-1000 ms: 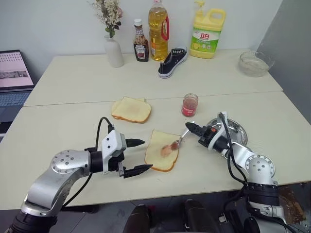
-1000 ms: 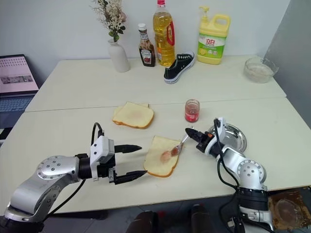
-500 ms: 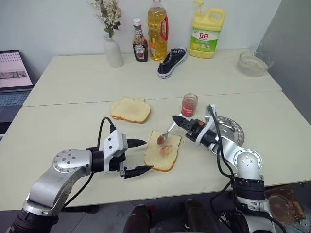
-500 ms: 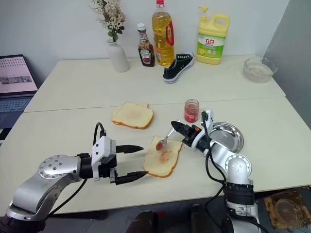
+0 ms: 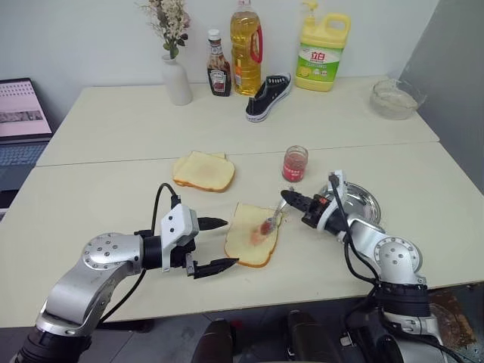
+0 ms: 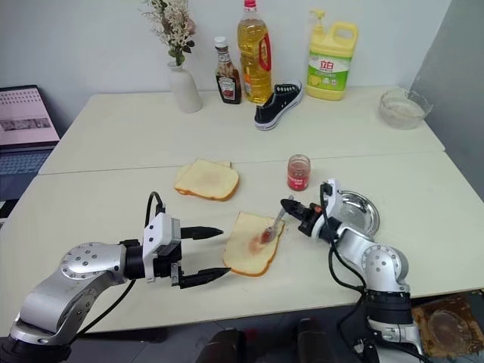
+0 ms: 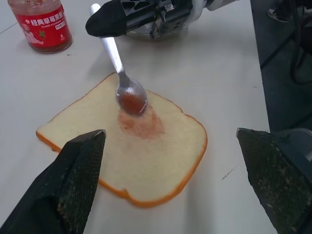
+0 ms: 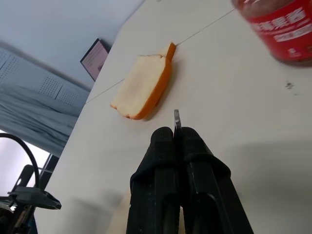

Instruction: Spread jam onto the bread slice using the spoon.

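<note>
The left gripper (image 5: 214,243) is held wide open and empty at 9 o'clock of the bread slice (image 5: 254,234). A red smear is touched by the spoon (image 5: 273,221), clamped in the closed right gripper (image 5: 288,197). The jam (image 5: 295,163) is placed at 1 o'clock of the slice.

A lab-like room: plain table (image 5: 113,125), laptop (image 5: 19,125), stray shoe (image 5: 268,96) beside groceries.
</note>
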Available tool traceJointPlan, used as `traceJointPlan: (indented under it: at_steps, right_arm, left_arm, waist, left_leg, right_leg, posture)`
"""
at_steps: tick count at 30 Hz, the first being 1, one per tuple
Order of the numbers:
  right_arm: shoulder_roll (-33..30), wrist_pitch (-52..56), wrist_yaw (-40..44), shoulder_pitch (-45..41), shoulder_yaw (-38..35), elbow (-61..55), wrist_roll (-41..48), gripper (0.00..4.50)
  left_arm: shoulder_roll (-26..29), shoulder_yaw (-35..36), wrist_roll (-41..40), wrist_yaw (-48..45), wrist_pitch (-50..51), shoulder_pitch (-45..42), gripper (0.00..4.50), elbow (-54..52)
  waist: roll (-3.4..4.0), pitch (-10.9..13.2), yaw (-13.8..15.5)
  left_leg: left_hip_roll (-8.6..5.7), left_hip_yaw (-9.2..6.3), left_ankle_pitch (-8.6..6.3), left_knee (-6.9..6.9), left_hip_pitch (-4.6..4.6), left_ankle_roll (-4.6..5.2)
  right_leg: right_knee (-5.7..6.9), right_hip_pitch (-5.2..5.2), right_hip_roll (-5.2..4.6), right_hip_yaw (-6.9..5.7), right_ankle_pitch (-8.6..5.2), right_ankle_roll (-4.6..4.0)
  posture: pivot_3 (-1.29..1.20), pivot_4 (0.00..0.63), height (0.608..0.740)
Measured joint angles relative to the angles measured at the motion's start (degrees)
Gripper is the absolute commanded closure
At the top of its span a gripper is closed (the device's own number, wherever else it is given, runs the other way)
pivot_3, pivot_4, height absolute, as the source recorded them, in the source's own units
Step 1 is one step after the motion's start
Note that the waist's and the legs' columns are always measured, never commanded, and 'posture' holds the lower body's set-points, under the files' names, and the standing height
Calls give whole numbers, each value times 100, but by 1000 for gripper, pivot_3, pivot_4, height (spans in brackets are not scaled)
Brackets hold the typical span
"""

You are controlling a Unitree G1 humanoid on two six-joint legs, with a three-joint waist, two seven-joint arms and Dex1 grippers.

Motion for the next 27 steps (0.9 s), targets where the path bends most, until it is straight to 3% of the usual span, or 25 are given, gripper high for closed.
traceJointPlan:
  at_steps: [7,13,20,27]
  right_arm:
    - [232,100,-577,-523,-463,-53,475,4468]
    - [547,77,-1564,-1374,-880,-310,1443,4468]
    - [-26,-282,-2370,-1812,-1456,-247,1814,4468]
    - [-652,-480,-2721,-1519,-1851,-337,1937,4468]
  left_arm:
    - [-96,-43,6,6,17,-139,0,85]
    - [-348,-211,2,125,165,-1098,0,333]
    - [-988,-573,216,401,270,-2648,0,1015]
    - [-1460,-1095,569,384,-7,-2951,0,1369]
  waist:
    - [0,0,-9]
    - [-1,-1,48]
    - [-2,-1,102]
    - [-2,-1,77]
  left_leg:
    - [0,-1,0,-1,-1,0]
    - [-3,-5,0,6,-5,0]
    - [-9,4,1,6,-10,0]
    - [-7,5,0,-2,-10,0]
  right_leg:
    - [3,-3,4,-1,2,-3]
    - [2,0,1,-6,3,-3]
    - [-1,-2,-4,-1,6,0]
    - [5,-8,-1,-1,6,-2]
  posture:
    - [0,150,740]
    - [0,150,740]
    - [0,150,740]
    - [0,150,740]
